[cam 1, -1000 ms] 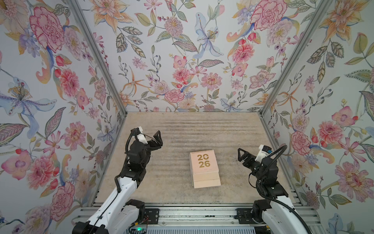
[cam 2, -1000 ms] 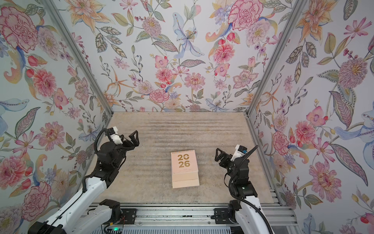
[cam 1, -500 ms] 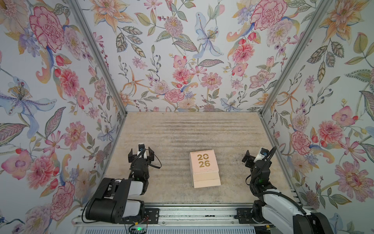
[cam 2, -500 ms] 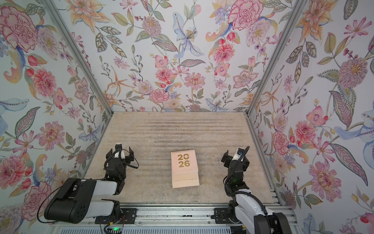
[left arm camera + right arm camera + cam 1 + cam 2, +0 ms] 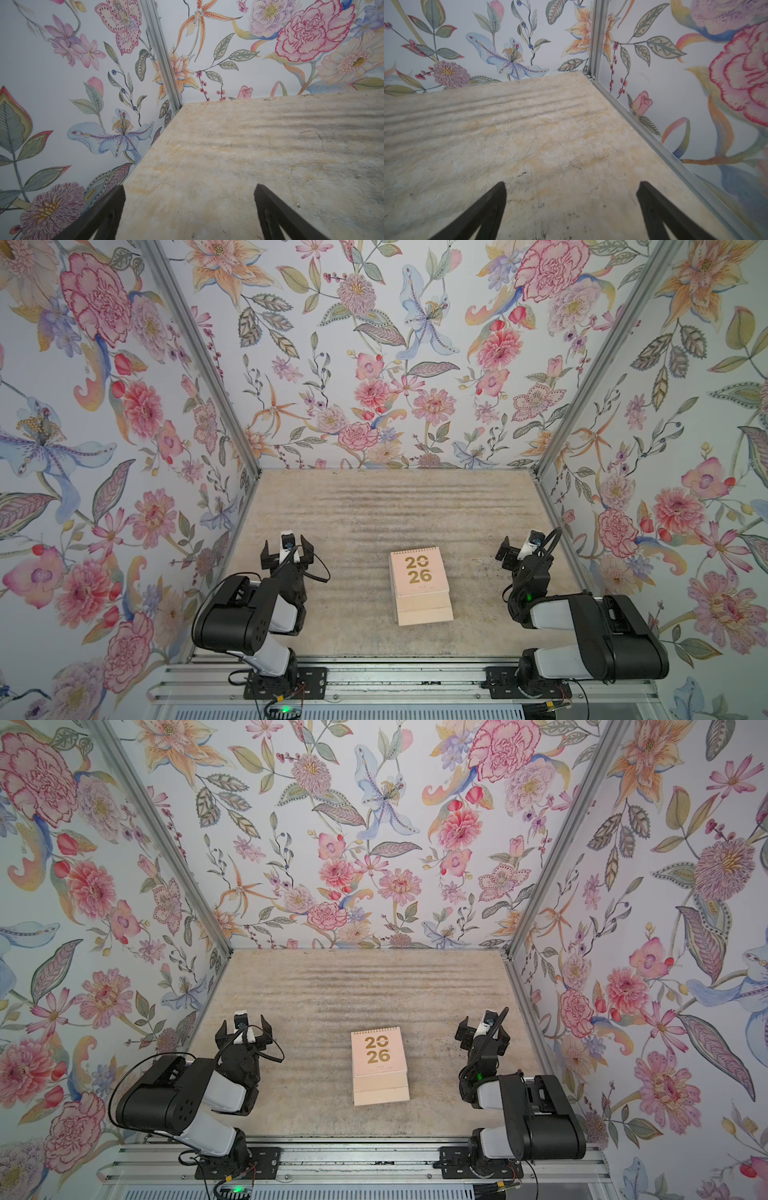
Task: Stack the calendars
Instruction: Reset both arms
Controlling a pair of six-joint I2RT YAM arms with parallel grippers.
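1 stack of calendars [image 5: 419,585]; left claw [image 5: 286,548], right claw [image 5: 525,547] agape.

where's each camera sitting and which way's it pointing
Top views: above the front rail, looking down on calendar stack, table, left arm, right arm, left gripper, right gripper.
Left wrist: on left arm, facing far left corner; open fingertips show.
Right wrist: on right arm, facing far right corner; open fingertips show.
Shared: wrist views see table and wallpaper.
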